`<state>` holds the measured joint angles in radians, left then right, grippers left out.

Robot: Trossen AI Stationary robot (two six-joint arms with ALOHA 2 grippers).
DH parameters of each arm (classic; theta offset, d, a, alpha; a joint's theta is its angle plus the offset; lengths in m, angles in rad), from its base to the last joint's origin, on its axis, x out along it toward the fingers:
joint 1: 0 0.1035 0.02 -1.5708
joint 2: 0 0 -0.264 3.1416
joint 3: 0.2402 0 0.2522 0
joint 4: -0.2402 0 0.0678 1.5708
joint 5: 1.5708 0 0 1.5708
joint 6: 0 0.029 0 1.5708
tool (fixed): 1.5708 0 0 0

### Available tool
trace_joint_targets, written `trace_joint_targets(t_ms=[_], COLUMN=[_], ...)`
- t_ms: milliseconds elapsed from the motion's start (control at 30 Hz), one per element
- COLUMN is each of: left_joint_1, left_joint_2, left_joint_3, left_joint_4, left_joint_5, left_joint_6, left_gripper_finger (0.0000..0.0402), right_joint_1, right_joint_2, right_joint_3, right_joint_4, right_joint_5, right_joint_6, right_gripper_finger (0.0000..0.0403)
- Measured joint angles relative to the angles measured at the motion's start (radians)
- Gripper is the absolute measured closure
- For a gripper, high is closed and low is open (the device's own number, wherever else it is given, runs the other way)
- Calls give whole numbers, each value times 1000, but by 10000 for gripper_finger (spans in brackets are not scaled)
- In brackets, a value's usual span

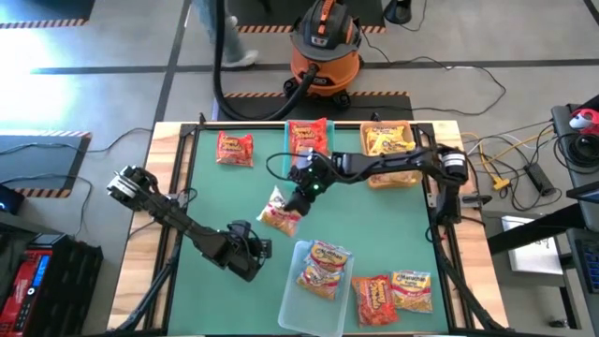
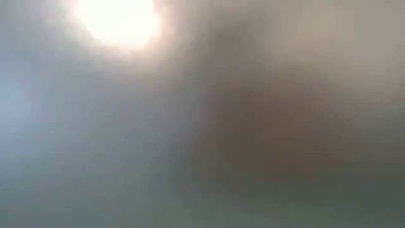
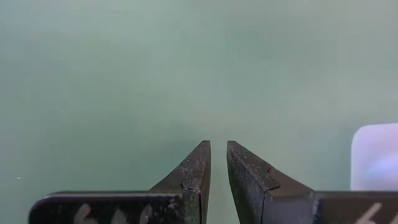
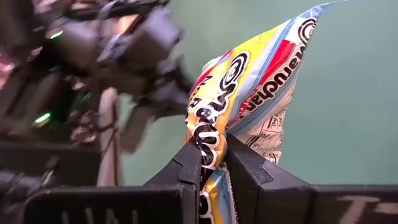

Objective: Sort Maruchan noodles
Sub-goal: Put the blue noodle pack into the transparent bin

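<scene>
1. Gripping a yellow noodle packet (image 4: 249, 93), the right gripper (image 4: 212, 155) has its two fingers clamped on the packet's edge, and the crinkled wrapper stands up between them in the right wrist view.
2. From above, the right gripper (image 1: 298, 198) sits over the middle of the green table (image 1: 201, 178), and the held packet (image 1: 279, 213) hangs just below it; whether it touches the table I cannot tell.
3. The left gripper (image 3: 217, 163) has its fingers together with nothing between them, pointing at bare green table; a pale corner of the clear bin (image 3: 375, 155) shows beside it.
4. From above, the left gripper (image 1: 251, 251) rests near the front of the table, just beside the clear bin (image 1: 298, 304).
5. Two yellow-orange packets lie in the clear bin.
6. A red packet (image 1: 372, 298) and a yellow packet (image 1: 412, 288) lie side by side on the table just to the right of that bin.
7. At the far edge a red packet (image 1: 235, 148) lies on the table, two more red packets lie in the teal bin (image 1: 290, 150), and yellow packets lie in the tan bin (image 1: 398, 178).
8. The low view shows only a blur.
</scene>
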<state>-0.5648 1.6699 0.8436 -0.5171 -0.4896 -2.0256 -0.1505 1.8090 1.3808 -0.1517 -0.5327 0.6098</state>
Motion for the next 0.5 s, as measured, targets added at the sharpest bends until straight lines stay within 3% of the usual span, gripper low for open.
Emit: trace_joint_targets(t_ms=[233,500], left_joint_1=[-2,-2], left_joint_2=[0,-1], left_joint_3=[0,1], left_joint_4=[-5,-8], left_joint_5=[0,0], left_joint_6=[0,-22], left_gripper_finger=[365,365], right_joint_1=[71,235], right_joint_2=[-58,-136], right_joint_3=[0,-2], right_joint_4=[-63,-93], right_joint_5=[-134,-84], right_joint_6=[-11,-29], right_gripper_finger=[363,365])
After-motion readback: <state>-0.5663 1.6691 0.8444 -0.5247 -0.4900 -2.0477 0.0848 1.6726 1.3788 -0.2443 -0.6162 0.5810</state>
